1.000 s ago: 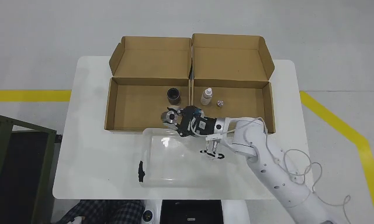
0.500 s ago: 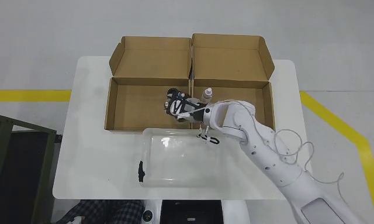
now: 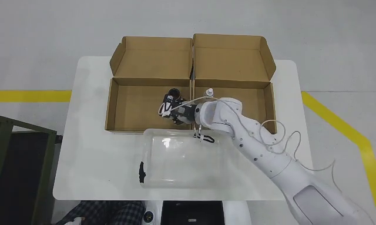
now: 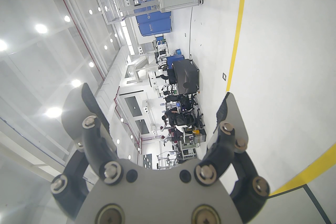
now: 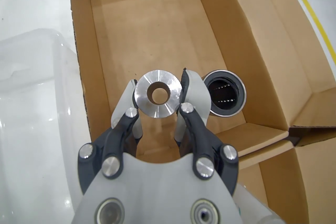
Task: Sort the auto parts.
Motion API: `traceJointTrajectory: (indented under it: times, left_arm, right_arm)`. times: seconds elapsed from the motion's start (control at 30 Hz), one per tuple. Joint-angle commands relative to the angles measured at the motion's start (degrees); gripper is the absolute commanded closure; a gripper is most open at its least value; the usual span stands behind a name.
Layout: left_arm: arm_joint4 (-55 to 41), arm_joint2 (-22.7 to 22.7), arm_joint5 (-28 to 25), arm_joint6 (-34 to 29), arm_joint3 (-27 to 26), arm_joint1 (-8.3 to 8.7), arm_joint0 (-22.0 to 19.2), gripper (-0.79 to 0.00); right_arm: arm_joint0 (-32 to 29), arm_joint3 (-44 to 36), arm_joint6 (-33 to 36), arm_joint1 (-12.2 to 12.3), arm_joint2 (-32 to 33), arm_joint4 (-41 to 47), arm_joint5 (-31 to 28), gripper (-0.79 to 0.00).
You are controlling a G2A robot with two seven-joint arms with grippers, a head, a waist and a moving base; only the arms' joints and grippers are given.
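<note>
Being clenched by the right gripper (image 5: 158, 84), the flat silver metal ring (image 5: 143, 98) is held over the brown cardboard box (image 5: 147, 25), just beside the black cylindrical bearing (image 5: 225, 96) at its right wall. It is best lowered clear of that bearing before release. The left gripper (image 4: 157, 93) is spread, empty.

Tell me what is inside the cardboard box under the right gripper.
One black-lined cylindrical bearing stands on the floor of the box, beside a wall. The right gripper holds a metal ring over the floor. The floor beneath ring and gripper is bare.
</note>
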Motion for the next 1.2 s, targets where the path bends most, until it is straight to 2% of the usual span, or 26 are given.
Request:
traceJointTrajectory:
  times: [0.0,0.57,0.6,0.7,0.9,1.17]
  left_arm:
    - [0.0,0.0,0.0,0.0,0.0,0.0,0.0,-0.785]
    - [0.0,0.0,0.0,0.0,0.0,0.0,0.0,-0.785]
    - [0.0,0.0,0.0,0.0,0.0,0.0,0.0,-0.785]
    - [0.0,0.0,0.0,0.0,0.0,0.0,0.0,-0.785]
    - [0.0,0.0,0.0,0.0,0.0,0.0,0.0,-0.785]
    - [0.0,0.0,0.0,0.0,0.0,0.0,0.0,-0.785]
  right_arm:
    - [0.5,0.9,0.3,-0.3,-0.4,0.0,-0.1,0.0]
    - [3.1,6.5,2.9,-2.5,-2.5,0.2,-0.6,0.0]
    - [3.2,6.7,3.1,-2.6,-2.5,0.2,-0.6,-0.052]
    - [3.5,7.3,3.5,-2.8,-2.7,0.2,-0.7,-0.105]
    - [3.7,8.0,4.2,-3.4,-3.2,0.1,-0.9,-0.265]
    - [3.8,8.4,5.0,-3.8,-2.8,0.2,-1.5,-0.305]
